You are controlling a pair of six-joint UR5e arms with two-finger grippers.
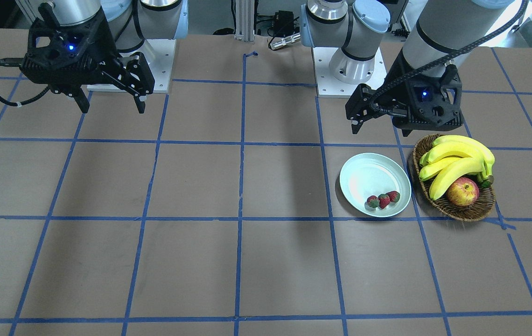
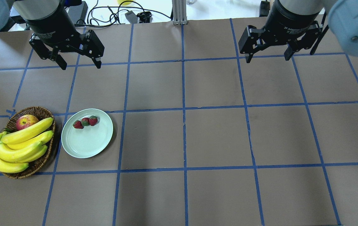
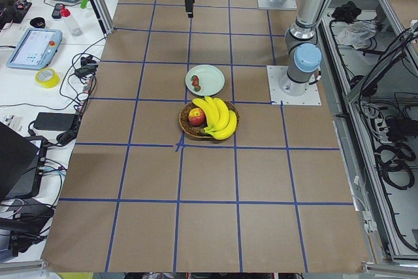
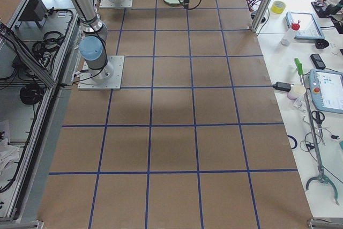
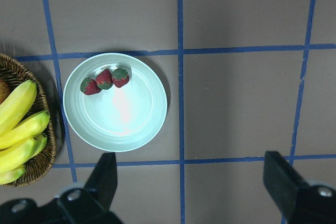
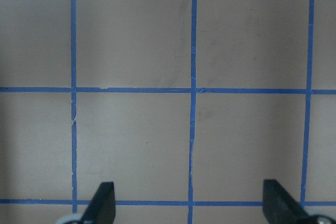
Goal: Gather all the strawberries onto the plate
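Observation:
Three small red strawberries (image 2: 85, 121) with green caps lie side by side in the pale mint plate (image 2: 88, 141), near its far rim. They also show in the left wrist view (image 5: 104, 79) and the front view (image 1: 383, 200). My left gripper (image 2: 81, 66) is open and empty, held high above the table beyond the plate (image 5: 121, 124). My right gripper (image 2: 267, 58) is open and empty, high over bare table on the far right, away from the plate (image 1: 368, 175).
A brown wicker basket (image 2: 37, 110) stands just left of the plate, holding a bunch of bananas (image 2: 18, 144) and a red-yellow apple (image 2: 26, 121). The brown table is marked with blue tape lines (image 2: 183, 110).

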